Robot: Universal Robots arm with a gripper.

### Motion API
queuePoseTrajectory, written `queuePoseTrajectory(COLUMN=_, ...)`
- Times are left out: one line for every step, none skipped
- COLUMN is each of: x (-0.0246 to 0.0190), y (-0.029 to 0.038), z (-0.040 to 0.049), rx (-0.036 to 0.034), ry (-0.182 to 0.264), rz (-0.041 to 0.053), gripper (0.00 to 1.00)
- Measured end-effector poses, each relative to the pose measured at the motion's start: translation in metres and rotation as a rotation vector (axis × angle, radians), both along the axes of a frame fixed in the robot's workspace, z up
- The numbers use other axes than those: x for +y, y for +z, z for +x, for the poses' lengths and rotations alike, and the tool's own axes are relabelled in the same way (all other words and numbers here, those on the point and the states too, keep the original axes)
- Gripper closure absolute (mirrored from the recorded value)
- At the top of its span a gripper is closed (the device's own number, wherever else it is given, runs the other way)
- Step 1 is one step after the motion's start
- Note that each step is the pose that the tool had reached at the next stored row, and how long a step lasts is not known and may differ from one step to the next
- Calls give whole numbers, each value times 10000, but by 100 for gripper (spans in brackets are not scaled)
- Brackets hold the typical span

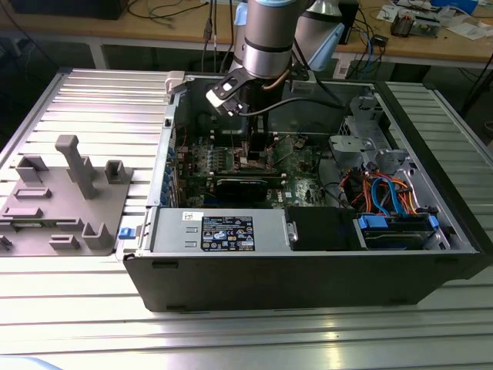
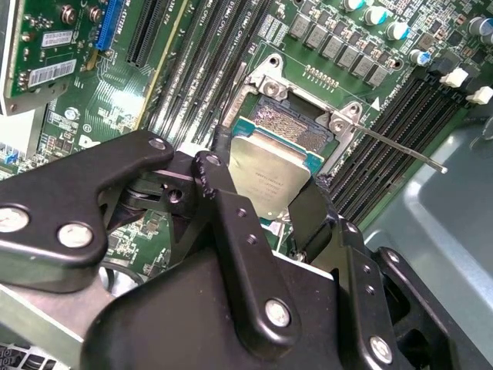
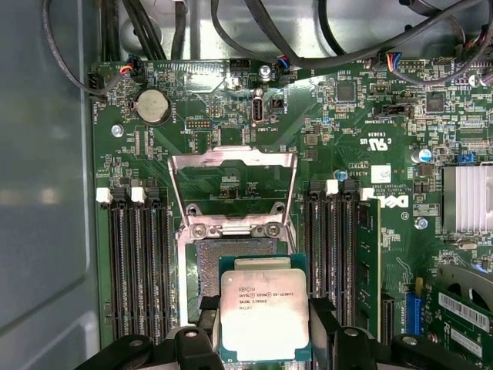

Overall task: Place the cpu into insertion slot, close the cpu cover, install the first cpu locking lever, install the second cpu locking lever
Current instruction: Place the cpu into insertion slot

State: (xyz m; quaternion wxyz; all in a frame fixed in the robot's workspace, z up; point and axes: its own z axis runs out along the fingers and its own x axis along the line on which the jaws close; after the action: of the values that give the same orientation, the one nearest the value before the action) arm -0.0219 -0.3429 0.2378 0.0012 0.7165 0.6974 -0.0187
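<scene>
- The cpu (image 3: 264, 316) hangs clamped between the two black fingers (image 3: 200, 333) of the gripper (image 3: 263, 331), one on each side edge, silver top facing up.
- It sits just over the slot (image 3: 231, 260), but not squarely. In the first wrist view a strip of bare contacts shows past one edge of the chip, so I judge it not yet seated.
- The cover (image 3: 231, 158) stands hinged open beyond the slot, and a thin lever (image 2: 400, 148) sticks out free to one side.
- The main risk, as I judge it, is lowering the chip while it is offset or tilted. That would press it onto the fine contacts and bend them. I cannot tell whether it is level.
- If its notches miss the slot's keys, it would perch on the rim instead of dropping in.
- The fingers straddle the metal rim closely. They could catch it going down, or drag the chip sideways on letting go.
- A weak grip could let the chip slip onto the board (image 3: 347, 154) or the memory slots (image 3: 135, 270) alongside.
- A bump could tip the open cover onto the chip.
</scene>
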Motion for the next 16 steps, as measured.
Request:
queuePoseTrajectory(x=0, y=-3, z=0, rx=0, ry=0, rz=0, gripper=45)
queuePoseTrajectory(x=0, y=-4, z=0, rx=0, ry=0, rz=0, gripper=45)
queuePoseTrajectory(x=0, y=-7, z=0, rx=0, ry=0, rz=0, gripper=45)
queuePoseTrajectory(x=0, y=-10, z=1, rx=0, ry=0, rz=0, gripper=45)
queuePoseTrajectory(x=0, y=-11, z=1, rx=0, ry=0, rz=0, gripper=45)
queuePoseTrajectory(x=0, y=-13, z=1, rx=0, ry=0, rz=0, gripper=45)
queuePoseTrajectory(x=0, y=-16, z=1, rx=0, ry=0, rz=0, gripper=45)
queuePoseTrajectory(x=0, y=-18, z=1, rx=0, ry=0, rz=0, gripper=45)
queuePoseTrajectory(x=0, y=-20, z=1, rx=0, ry=0, rz=0, gripper=45)
queuePoseTrajectory(x=0, y=-21, z=1, rx=0, ry=0, rz=0, gripper=45)
queuePoseTrajectory(x=0, y=-23, z=1, rx=0, ry=0, rz=0, gripper=45)
queuePoseTrajectory(x=0, y=-25, z=1, rx=0, ry=0, rz=0, gripper=45)
queuePoseTrajectory(x=0, y=-26, z=1, rx=0, ry=0, rz=0, gripper=45)
queuePoseTrajectory(x=0, y=-27, z=1, rx=1, ry=0, rz=0, gripper=45)
queuePoseTrajectory(x=0, y=-28, z=1, rx=0, ry=0, rz=0, gripper=45)
queuePoseTrajectory(x=0, y=-30, z=1, rx=0, ry=0, rz=0, gripper=45)
